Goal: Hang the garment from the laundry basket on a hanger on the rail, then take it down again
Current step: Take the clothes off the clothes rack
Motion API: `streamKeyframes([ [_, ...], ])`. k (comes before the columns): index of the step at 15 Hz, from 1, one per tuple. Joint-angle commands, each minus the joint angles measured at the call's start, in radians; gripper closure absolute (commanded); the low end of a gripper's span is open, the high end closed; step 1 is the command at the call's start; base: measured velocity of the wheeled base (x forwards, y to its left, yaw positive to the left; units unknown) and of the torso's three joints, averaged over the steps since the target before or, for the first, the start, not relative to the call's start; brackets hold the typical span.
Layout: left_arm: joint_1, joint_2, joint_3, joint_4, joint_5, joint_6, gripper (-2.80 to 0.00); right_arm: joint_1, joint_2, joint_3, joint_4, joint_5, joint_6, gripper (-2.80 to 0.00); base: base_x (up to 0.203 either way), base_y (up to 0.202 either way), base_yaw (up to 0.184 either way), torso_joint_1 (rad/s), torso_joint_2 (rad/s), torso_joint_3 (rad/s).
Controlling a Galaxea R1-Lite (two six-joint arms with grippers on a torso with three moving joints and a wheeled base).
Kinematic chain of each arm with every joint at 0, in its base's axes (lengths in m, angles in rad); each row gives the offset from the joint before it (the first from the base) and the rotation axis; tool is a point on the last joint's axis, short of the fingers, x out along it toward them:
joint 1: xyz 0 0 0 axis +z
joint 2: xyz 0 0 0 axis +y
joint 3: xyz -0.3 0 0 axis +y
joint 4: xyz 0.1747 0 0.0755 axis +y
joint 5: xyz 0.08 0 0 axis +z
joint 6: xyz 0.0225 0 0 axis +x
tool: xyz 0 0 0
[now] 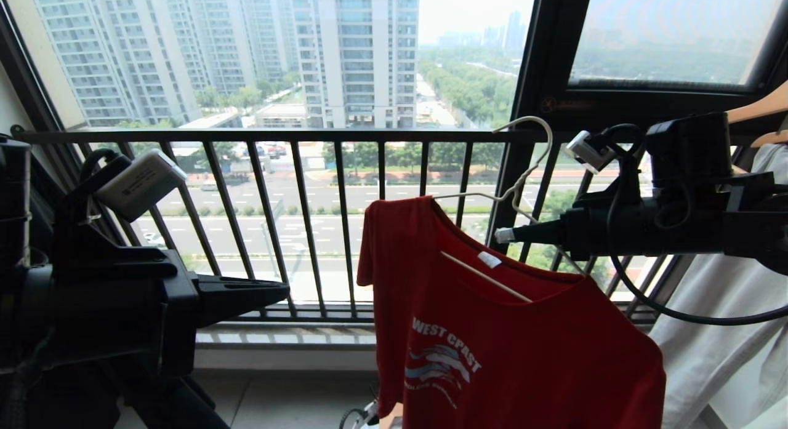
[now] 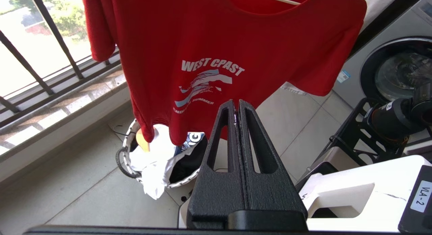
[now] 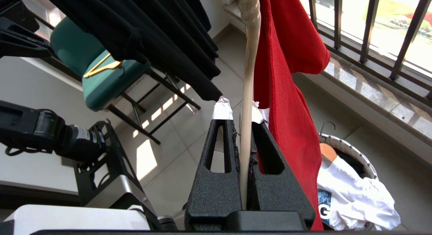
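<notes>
Two end effectors [image 1: 271, 292] [image 1: 502, 235], one garment [image 1: 492, 343]

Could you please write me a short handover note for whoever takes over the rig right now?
Right end effector: shut on the hanger, gripping it near the neck, in front of the window.
Left end effector: shut, empty, apart from the shirt and pointing at its chest print.
Shirt: on the hanger, hanging free above the basket, which holds other clothes.
The hanger's hook is free in the air. The rail is not in view.
Done: shirt is out of the basket and on the hanger.
Whether it has already hung on the rail cannot be told from here, so check whether hanging or only taking it off remains.
</notes>
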Motion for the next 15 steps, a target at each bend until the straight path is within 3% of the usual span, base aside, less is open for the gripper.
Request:
streamKeyframes([
  [1, -0.07, 0.291, -0.064, -0.054, -0.001, 0.0, 0.0, 0.009, 0.071, -0.01, -0.015, -0.004, 0.007, 0.0, 0.0, 0.0, 0.0, 0.0, 0.0, 0.0],
  [5, -0.107, 0.5, -0.114, -0.303, 0.047, -0.007, 0.0, 0.026, 0.134, -0.022, -0.109, -0.078, 0.077, 0.0, 0.0, 0.0, 0.0, 0.0, 0.0, 0.0],
  [8, -0.126, 0.565, -0.161, -0.316, 0.146, -0.006, 0.0, 0.065, 0.122, -0.022, -0.114, -0.127, 0.09, 0.0, 0.0, 0.0, 0.0, 0.0, 0.0, 0.0],
  [9, -0.136, 0.571, -0.165, -0.334, 0.172, -0.009, -2.8, 0.073, 0.123, -0.022, -0.114, -0.15, 0.092, 0.0, 0.0, 0.0, 0.0, 0.0, 0.0, 0.0],
  [10, -0.139, 0.571, -0.165, -0.356, 0.204, -0.009, -2.8, 0.087, 0.124, -0.022, -0.114, -0.171, 0.092, 0.0, 0.0, 0.0, 0.0, 0.0, 0.0, 0.0],
  [12, -0.164, 0.586, -0.18, -0.402, 0.33, -0.018, -2.8, 0.112, 0.125, -0.02, -0.114, -0.222, 0.092, 0.0, 0.0, 0.0, 0.0, 0.0, 0.0, 0.0],
  [15, -0.21, 0.6, -0.23, -0.434, 0.477, -0.081, -2.8, 0.141, 0.12, -0.022, -0.116, -0.278, 0.093, 0.0, 0.0, 0.0, 0.0, 0.0, 0.0, 0.0],
])
